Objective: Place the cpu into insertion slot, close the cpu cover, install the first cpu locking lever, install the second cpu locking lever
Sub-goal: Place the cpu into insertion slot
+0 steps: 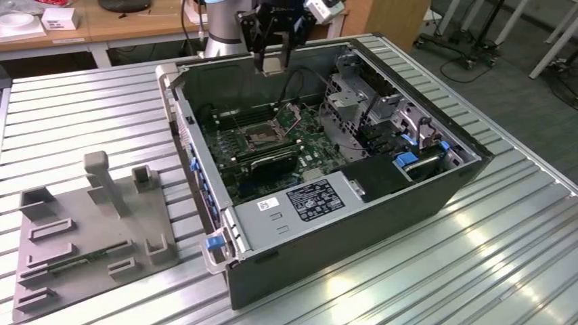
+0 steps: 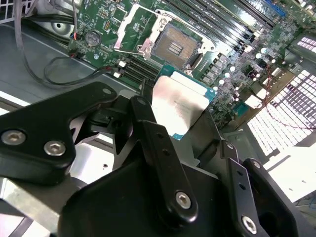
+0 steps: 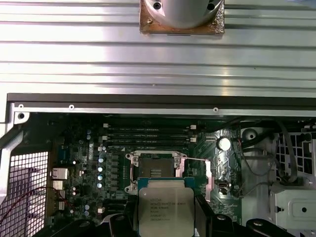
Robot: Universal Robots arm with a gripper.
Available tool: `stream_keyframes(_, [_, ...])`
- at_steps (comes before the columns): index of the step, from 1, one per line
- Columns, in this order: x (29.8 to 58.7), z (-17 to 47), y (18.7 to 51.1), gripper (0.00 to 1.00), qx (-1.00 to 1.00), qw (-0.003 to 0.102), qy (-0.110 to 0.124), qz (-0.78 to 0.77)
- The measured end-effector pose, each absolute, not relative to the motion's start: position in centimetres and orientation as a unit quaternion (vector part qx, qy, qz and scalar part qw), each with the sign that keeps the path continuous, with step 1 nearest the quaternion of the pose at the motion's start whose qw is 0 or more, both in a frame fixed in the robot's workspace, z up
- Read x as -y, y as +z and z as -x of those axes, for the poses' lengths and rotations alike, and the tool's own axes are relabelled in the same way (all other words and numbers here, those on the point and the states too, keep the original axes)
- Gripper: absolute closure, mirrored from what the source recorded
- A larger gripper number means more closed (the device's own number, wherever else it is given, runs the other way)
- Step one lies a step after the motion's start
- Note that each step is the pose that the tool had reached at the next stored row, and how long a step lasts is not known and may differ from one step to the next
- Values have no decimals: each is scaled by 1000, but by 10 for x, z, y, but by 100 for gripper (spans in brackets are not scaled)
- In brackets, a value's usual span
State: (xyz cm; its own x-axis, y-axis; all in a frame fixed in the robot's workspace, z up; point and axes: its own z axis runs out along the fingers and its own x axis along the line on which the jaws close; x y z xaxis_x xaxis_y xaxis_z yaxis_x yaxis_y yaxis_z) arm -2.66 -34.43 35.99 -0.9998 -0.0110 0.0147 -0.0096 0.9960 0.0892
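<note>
In the exterior view's upper middle, the gripper (image 1: pixel 271 62) pinches the cpu (image 3: pixel 165 210) by 2 opposite edges, high over the open insertion slot (image 3: pixel 154 170), probably to clear the case wall (image 1: pixel 216 88).

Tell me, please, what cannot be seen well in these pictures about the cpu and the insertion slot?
1. The cpu: in the first wrist view the picture's edge cuts off one end, and the fingers hide its two sides.
2. Its underside: turned away from the camera in both wrist views.
3. The insertion slot: in the exterior view it is too small to show its pins.
</note>
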Motion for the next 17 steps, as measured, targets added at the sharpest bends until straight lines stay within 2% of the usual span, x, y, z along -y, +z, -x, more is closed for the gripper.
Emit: stream_keyframes(17, [344,27,347,46,999,8,-45,-5])
